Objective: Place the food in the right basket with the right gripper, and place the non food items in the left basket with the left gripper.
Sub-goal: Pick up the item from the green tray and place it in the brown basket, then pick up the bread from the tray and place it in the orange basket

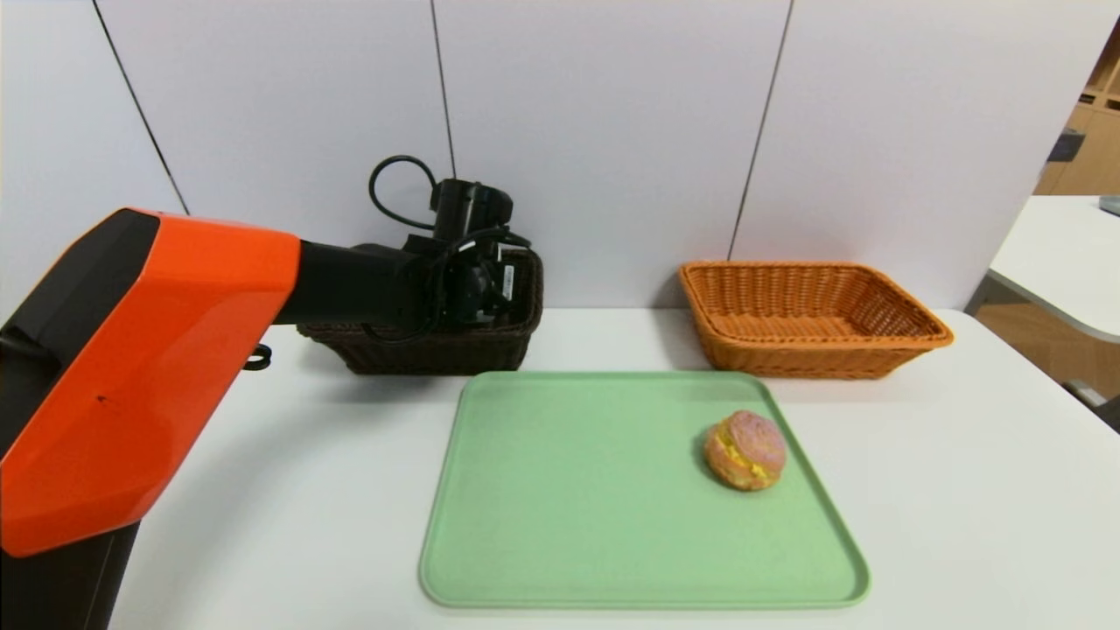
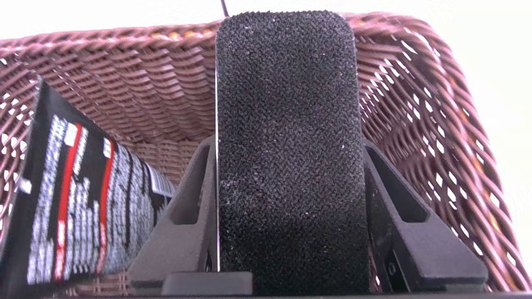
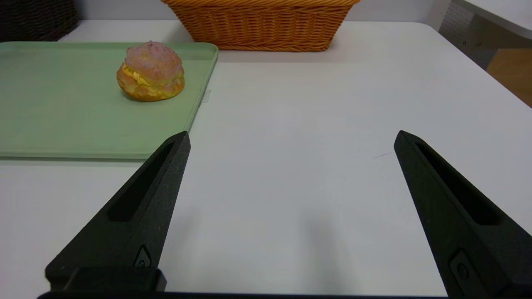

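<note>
The black left gripper (image 2: 286, 166), over the dark brown wicker left basket (image 1: 490, 350) at the far left, releases a black oblong bar (image 2: 286, 137) beside a dark printed pouch (image 2: 79, 199) already inside. Judged step: dropping the last non-food item, so the jaws must spread. The pink-topped round bun (image 1: 745, 450) waits on the green tray (image 1: 569, 490), left of the wide-open, empty right gripper (image 3: 291, 207).

Two wicker baskets on the worktop (image 1: 962, 490): one dark brown basket (image 1: 437, 350), one orange basket (image 1: 809, 317); one green tray (image 1: 577, 490); one bun (image 1: 745, 451) on that tray; two non-food things within the dark brown basket: one black oblong bar (image 2: 289, 153), one dark printed pouch (image 2: 79, 195); two hands counted: one left hand (image 2: 291, 174) around the bar, one right hand (image 3: 291, 207) with both fingers spread wide over bare worktop; one second white worktop (image 1: 1059, 254) off to the right.
</note>
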